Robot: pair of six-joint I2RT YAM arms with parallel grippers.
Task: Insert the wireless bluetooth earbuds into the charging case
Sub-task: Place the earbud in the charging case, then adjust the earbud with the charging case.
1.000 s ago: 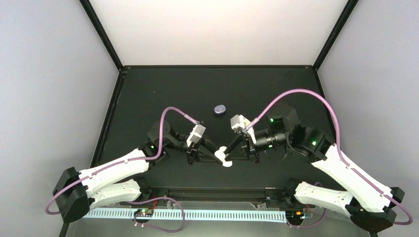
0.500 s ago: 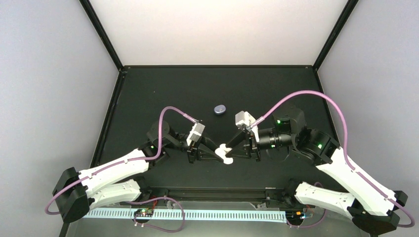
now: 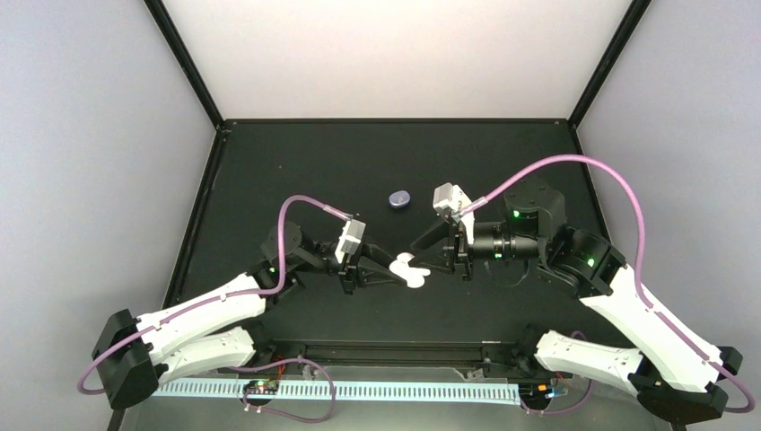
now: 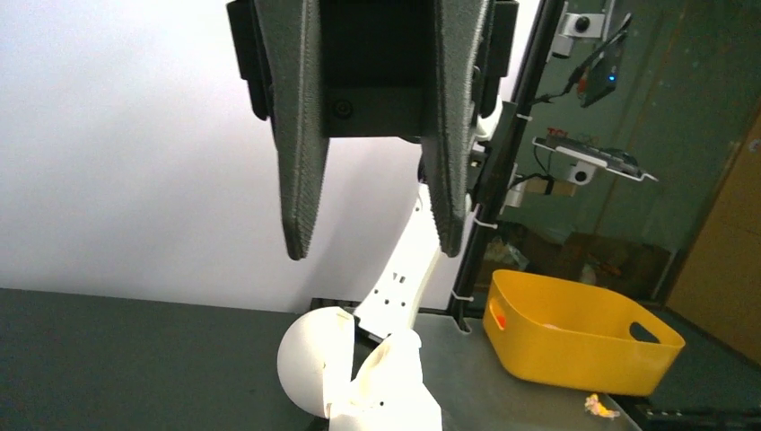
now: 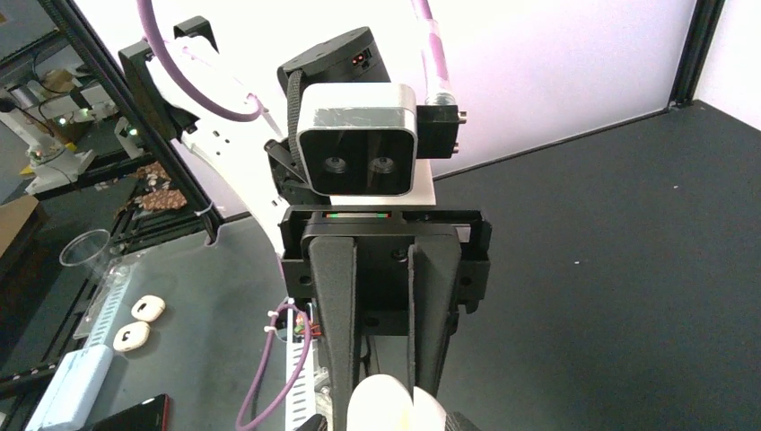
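The white charging case (image 3: 410, 270) hangs open just above the table's middle, its round lid (image 4: 314, 359) tipped away from the base (image 4: 395, 391). My left gripper (image 3: 395, 269) is shut on it, and the right wrist view shows those narrow fingers (image 5: 341, 314) clamping the case (image 5: 395, 404). My right gripper (image 3: 422, 259) faces the case from the right. Its fingers (image 4: 301, 162) stand apart with nothing between them. The earbuds do not show as separate pieces. I cannot tell whether any sit in the case.
A small lilac-blue oval thing (image 3: 399, 198) lies on the black table (image 3: 314, 171) behind both grippers. Off the table stand a yellow bin (image 4: 574, 346), two white oval pieces (image 5: 141, 321) and a clear cup (image 5: 85, 251). Black frame posts (image 3: 184, 63) edge the table.
My right gripper has drawn back to the right, off the case, and its fingers have spread. My left gripper has carried the case a little farther from the near edge.
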